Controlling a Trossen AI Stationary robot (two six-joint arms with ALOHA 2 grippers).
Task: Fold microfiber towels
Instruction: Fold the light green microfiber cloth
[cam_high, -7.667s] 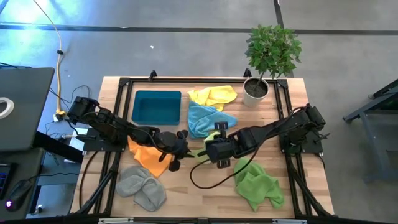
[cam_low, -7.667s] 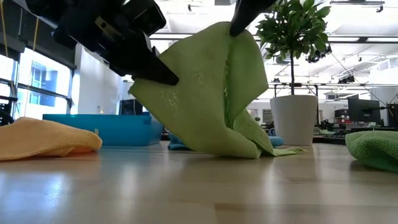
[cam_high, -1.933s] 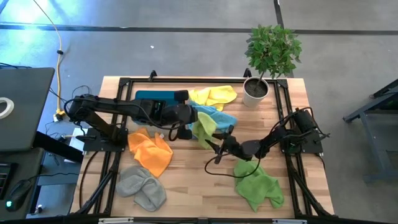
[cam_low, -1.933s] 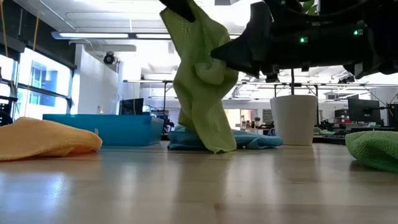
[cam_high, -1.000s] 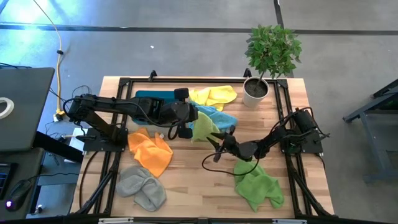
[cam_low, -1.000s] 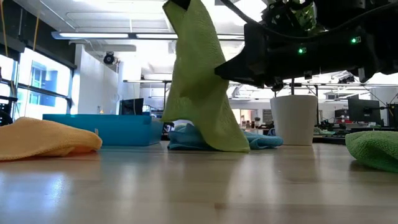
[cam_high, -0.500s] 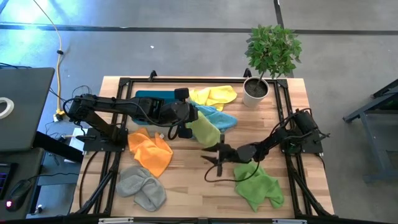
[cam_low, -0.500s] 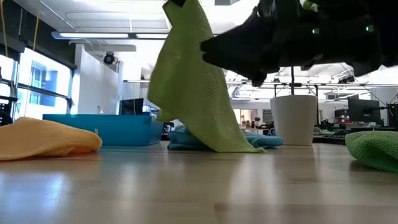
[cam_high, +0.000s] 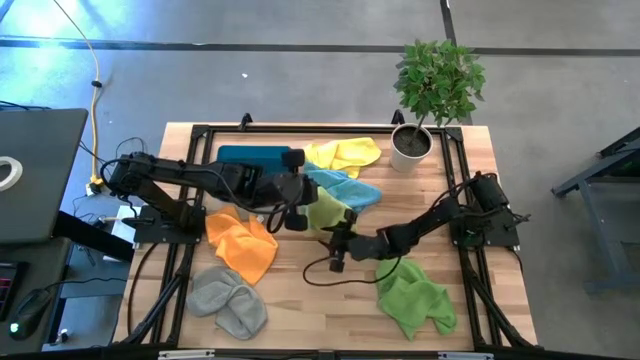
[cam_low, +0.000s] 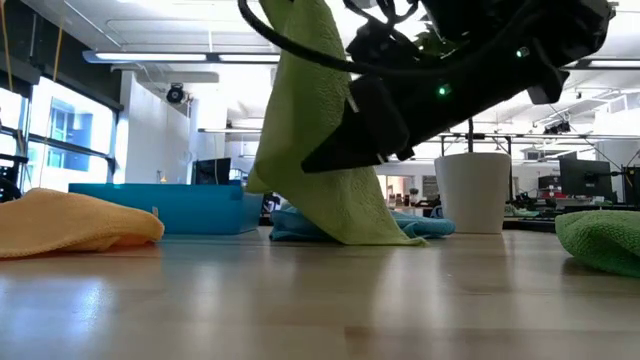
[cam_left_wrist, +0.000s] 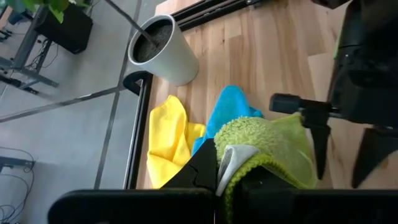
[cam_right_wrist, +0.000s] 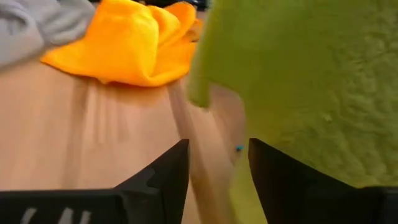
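While the grey towel (cam_high: 228, 300) sits crumpled at the near-left corner of the table (cam_high: 300, 310) and the orange towel (cam_high: 243, 243) lies bunched just behind it, the left gripper (cam_high: 297, 205) is up above the table's middle, pressed tight on a top corner of the light green towel (cam_high: 325, 212) — so that one hangs down like a curtain, its bottom edge dragging on the wood. Dark teal tray (cam_high: 245, 155) is at the back left, mostly under that arm. Behind the hanging cloth are the light blue towel (cam_high: 350, 188) and the yellow towel (cam_high: 345, 153), touching each other. Right gripper (cam_high: 338, 248) is just beside the hanging cloth's lower edge, fingers spread, holding nothing. Brighter green towel (cam_high: 412, 300) is heaped near-right, and a potted plant (cam_high: 432, 90) stands at the back right corner.
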